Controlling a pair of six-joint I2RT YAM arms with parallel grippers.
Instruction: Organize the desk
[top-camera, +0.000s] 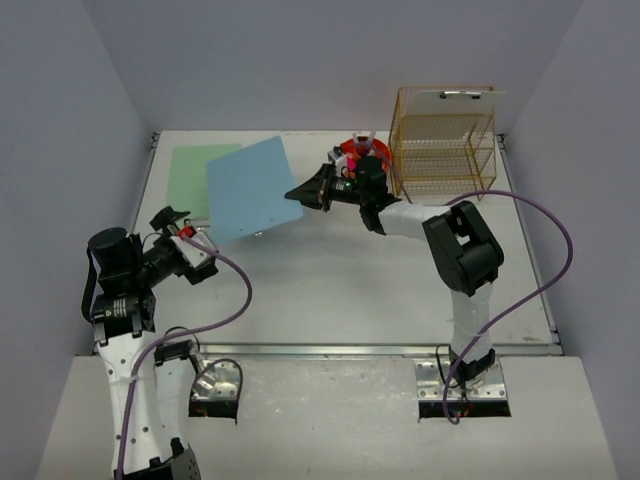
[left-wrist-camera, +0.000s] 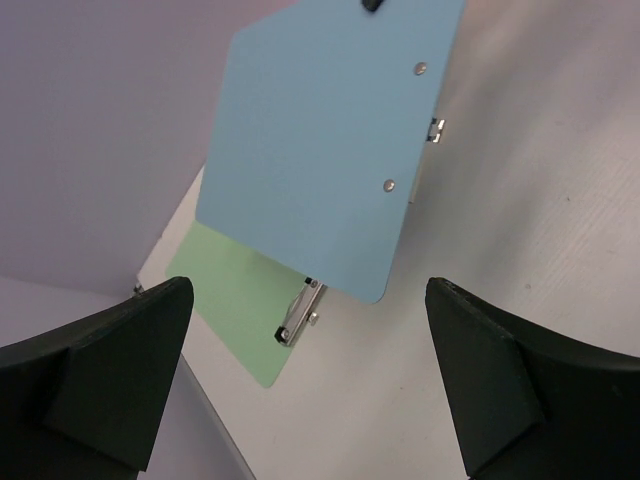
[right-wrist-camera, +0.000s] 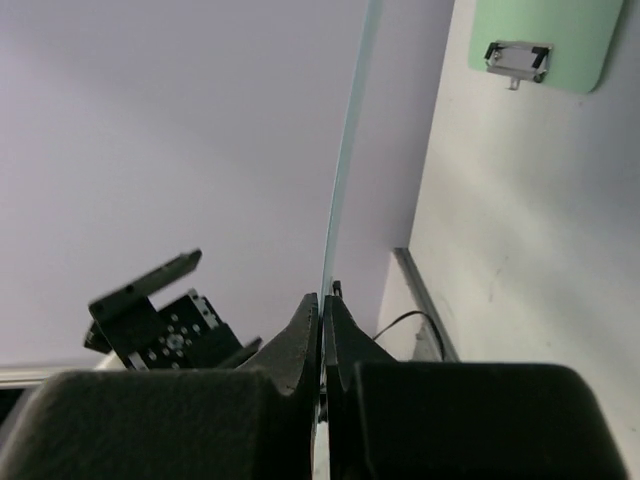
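Observation:
My right gripper (top-camera: 300, 192) is shut on the right edge of a blue clipboard (top-camera: 250, 187) and holds it lifted and tilted above the white desk (top-camera: 330, 290). In the right wrist view the board (right-wrist-camera: 345, 150) shows edge-on between the closed fingers (right-wrist-camera: 322, 318). A green clipboard (top-camera: 195, 175) lies flat at the far left of the desk, partly under the blue one; its metal clip shows in the left wrist view (left-wrist-camera: 300, 315). My left gripper (top-camera: 178, 222) is open and empty, below and left of the blue clipboard (left-wrist-camera: 330, 140).
A gold wire rack (top-camera: 443, 145) with a white clipboard (top-camera: 462, 100) on top stands at the back right. A red holder with pens (top-camera: 360, 152) sits just left of it, behind my right wrist. Lavender walls close in three sides.

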